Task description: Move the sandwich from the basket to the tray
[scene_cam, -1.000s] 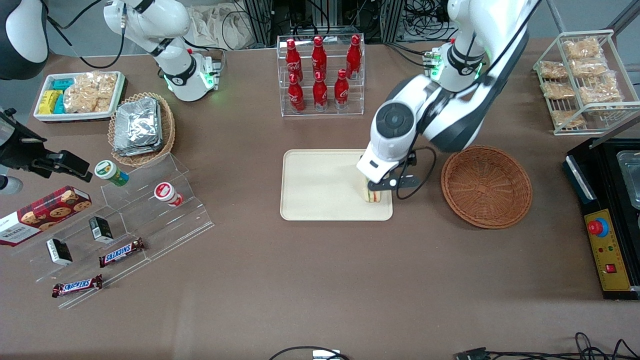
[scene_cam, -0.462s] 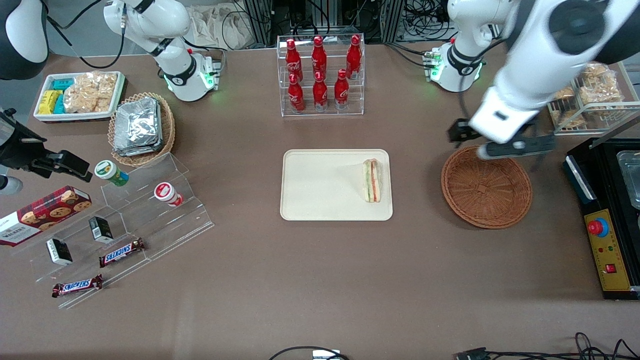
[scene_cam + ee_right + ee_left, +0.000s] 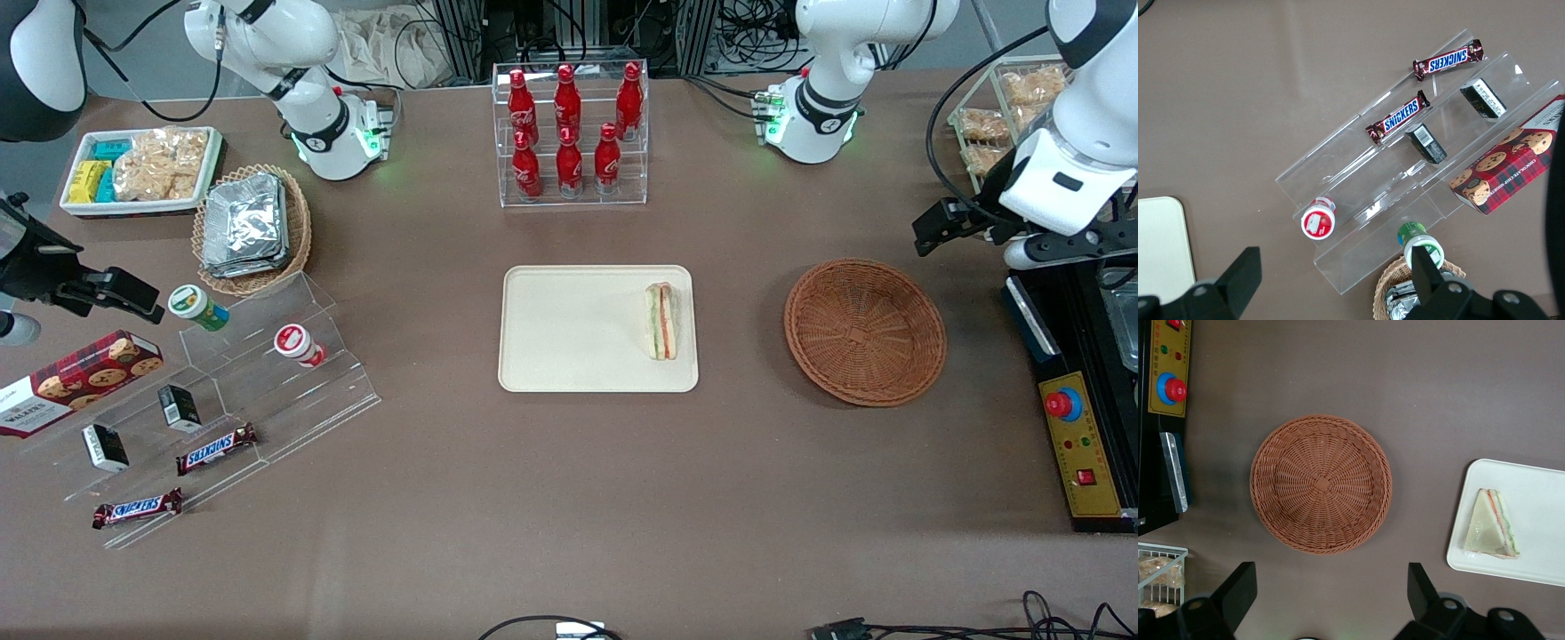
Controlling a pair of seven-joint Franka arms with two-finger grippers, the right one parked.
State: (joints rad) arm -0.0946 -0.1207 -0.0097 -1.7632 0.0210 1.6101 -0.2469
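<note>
1. The sandwich [image 3: 661, 321] [image 3: 1491, 533], a triangular wedge of white bread in clear wrap with green and red-pink filling layers showing along one cut edge, stands on edge on the tray near the short rim that faces the basket.
2. The tray [image 3: 569, 329] [image 3: 1538, 487], flat, cream-beige and rectangular with rounded corners and a low rim, sits mid-table and carries only the sandwich.
3. The basket [image 3: 865, 332] [image 3: 1321, 483], round, shallow and woven of reddish-brown wicker, stands empty beside the tray toward the working arm's end of the table, apart from it.
4. The gripper [image 3: 1062, 251] [image 3: 1331, 603] hangs with fingers spread wide, holding nothing, above the table's working-arm end, off to the side of the basket.
</note>
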